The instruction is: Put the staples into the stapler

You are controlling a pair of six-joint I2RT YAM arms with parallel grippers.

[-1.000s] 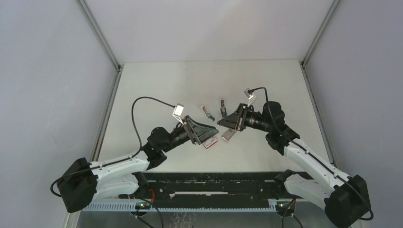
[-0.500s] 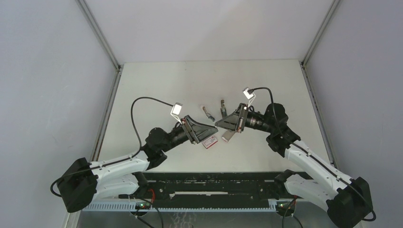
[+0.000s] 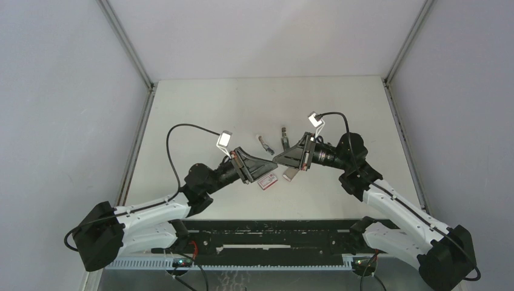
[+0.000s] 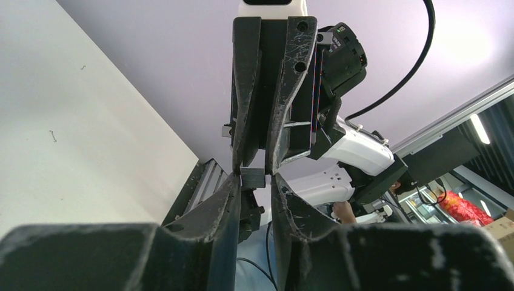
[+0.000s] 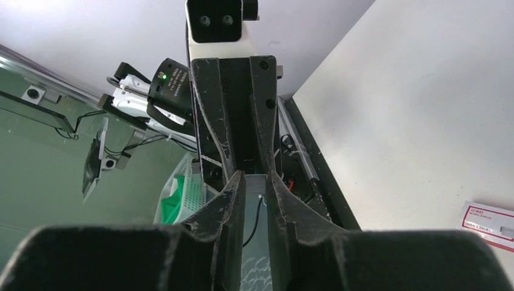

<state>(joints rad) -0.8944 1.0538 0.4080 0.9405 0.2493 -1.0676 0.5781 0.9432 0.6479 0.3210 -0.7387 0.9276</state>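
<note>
Above the table's middle my two grippers meet tip to tip. The staples [image 4: 253,177] are a small grey strip held in the air between them. My right gripper [image 5: 254,177] is shut on one end of the staples [image 5: 255,181]. My left gripper [image 4: 253,180] faces it and has closed on the other end. From above, the left gripper [image 3: 273,163] and right gripper [image 3: 278,158] hide the strip. The stapler [image 3: 290,174], small and dark, lies on the table behind the grippers, with neither gripper touching it.
A red-and-white box sleeve [image 3: 267,180] lies flat beside a small greyish box, and its corner shows in the right wrist view [image 5: 490,223]. Another small dark metal piece lies behind the grippers. Grey walls enclose the table on three sides.
My left jaws have narrowed from wide open onto the strip. The right gripper has moved slightly left toward the left gripper, its grip unchanged.
</note>
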